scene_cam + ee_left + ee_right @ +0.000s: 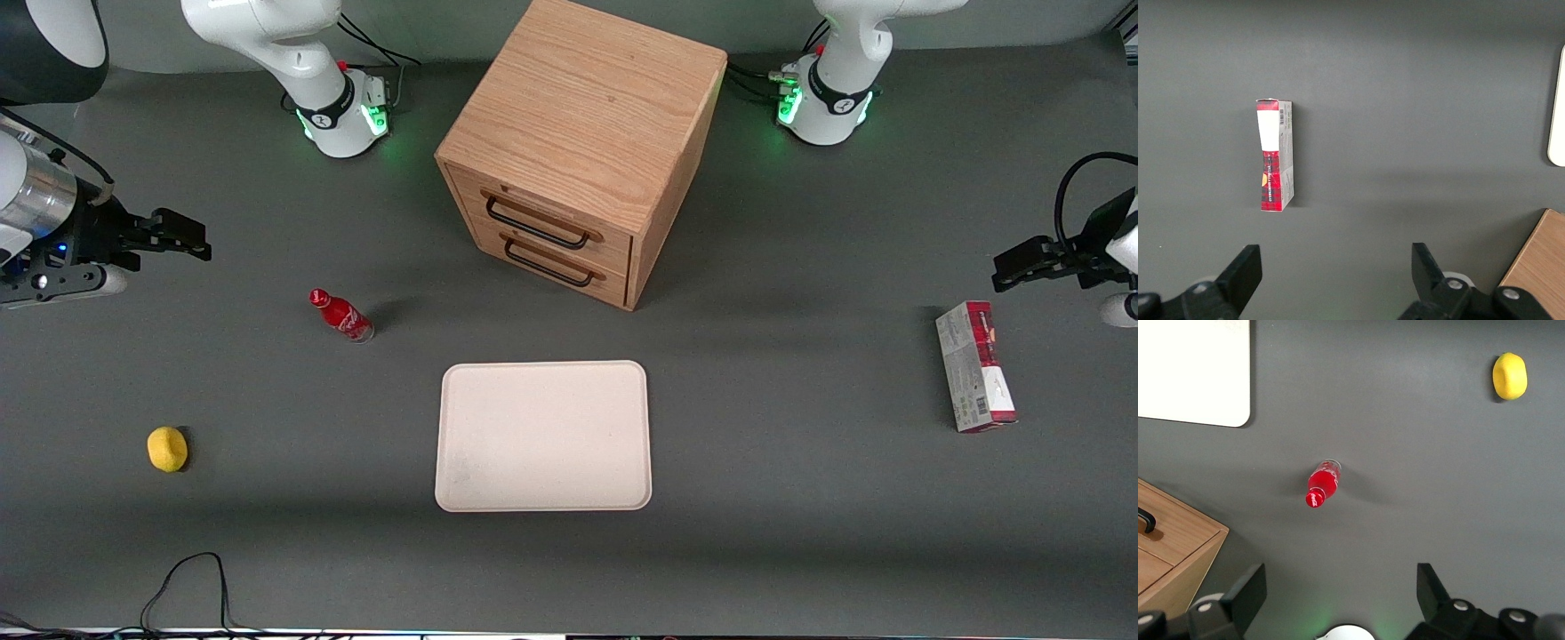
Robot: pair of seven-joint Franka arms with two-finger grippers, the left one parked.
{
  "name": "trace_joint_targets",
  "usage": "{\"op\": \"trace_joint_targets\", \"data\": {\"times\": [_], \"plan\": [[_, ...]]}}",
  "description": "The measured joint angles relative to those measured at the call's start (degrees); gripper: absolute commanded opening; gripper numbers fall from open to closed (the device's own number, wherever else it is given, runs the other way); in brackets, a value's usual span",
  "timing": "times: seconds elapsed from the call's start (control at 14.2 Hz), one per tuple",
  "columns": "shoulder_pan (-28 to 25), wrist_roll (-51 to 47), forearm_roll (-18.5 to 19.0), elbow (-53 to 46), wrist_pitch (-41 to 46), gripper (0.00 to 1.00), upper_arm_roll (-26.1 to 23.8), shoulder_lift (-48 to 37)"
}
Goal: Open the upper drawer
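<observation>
The oak cabinet (582, 133) stands near the table's middle, farther from the front camera than the tray, and its corner (1178, 543) shows in the right wrist view. The upper drawer (569, 224) is pushed in flush, and its thin black wire handle (536, 224) sits just above the identical lower drawer's handle (548, 265). My gripper (182, 238) hovers toward the working arm's end of the table, well apart from the cabinet. It is open, its dark fingers (1248, 590) spread wide over bare table with nothing between them (1338, 590).
A red bottle (341, 315) (1321, 483) lies between my gripper and the cabinet. A yellow lemon (167, 448) (1509, 376) sits nearer the camera. A cream tray (542, 436) (1191, 370) lies in front of the cabinet. A red-and-white box (973, 366) (1275, 163) lies toward the parked arm's end.
</observation>
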State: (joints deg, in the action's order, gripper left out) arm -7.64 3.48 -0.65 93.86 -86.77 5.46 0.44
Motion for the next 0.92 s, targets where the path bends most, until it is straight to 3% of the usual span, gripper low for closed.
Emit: {"op": "trace_joint_targets", "data": {"times": [0.64,0.92], "plan": [[-1.4,0.0,0.1,-0.3,-0.5,1.0,-0.9,0.1],[-5.3,0.0,0.1,-1.0,-2.4,1.0,-1.4,0.6]]}}
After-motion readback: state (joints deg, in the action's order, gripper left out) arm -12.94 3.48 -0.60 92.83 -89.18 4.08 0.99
